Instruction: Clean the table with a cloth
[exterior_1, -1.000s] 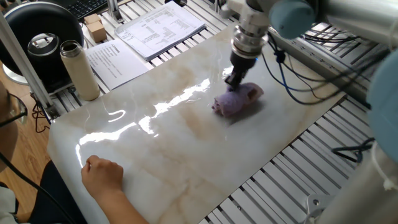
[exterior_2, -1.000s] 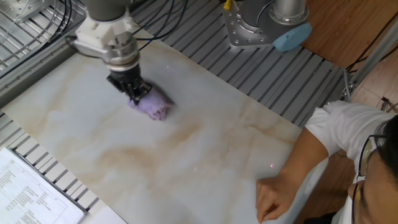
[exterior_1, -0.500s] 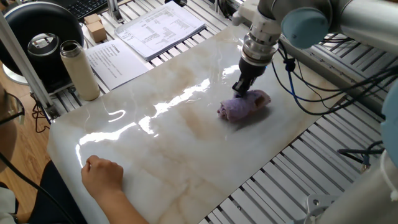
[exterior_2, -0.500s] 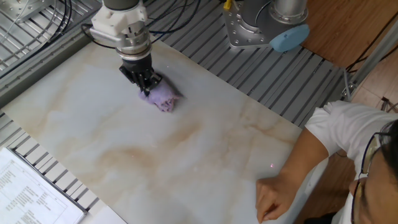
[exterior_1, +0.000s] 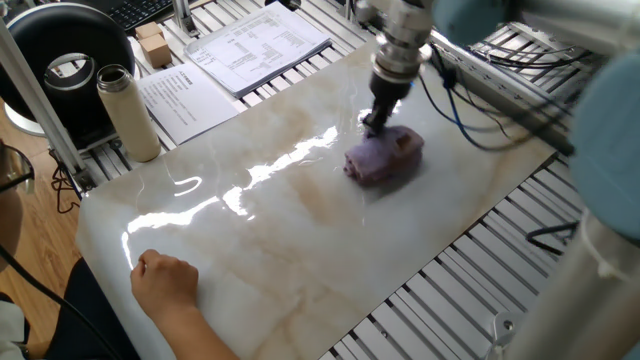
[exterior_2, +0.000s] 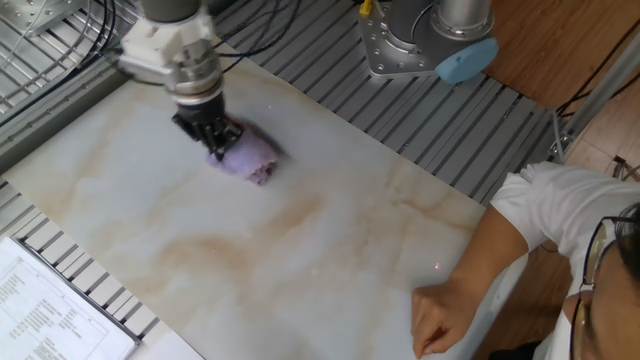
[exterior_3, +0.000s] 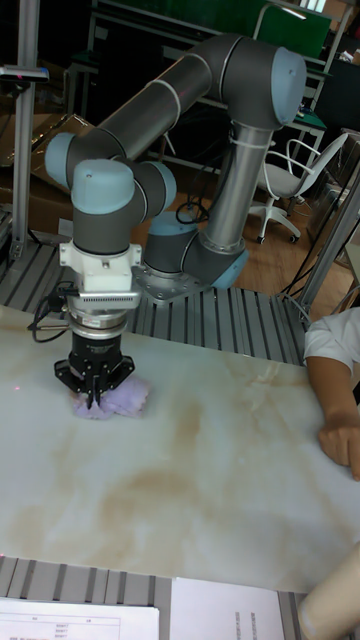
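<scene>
A person's hand (exterior_1: 165, 282) rests in a loose fist on the near edge of the glossy marble table (exterior_1: 280, 240), well apart from the fuzzy purple cloth (exterior_1: 384, 157). The gripper (exterior_1: 372, 124) pinches the cloth's edge, fingers closed. Printed sheets (exterior_1: 258, 42) beside a cream bottle (exterior_1: 128, 112); text unreadable

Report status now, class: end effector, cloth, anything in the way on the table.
End effector shut on cloth. Cloth bunched, pressed on table. Person's hand resting at table edge, apart from cloth.
</scene>
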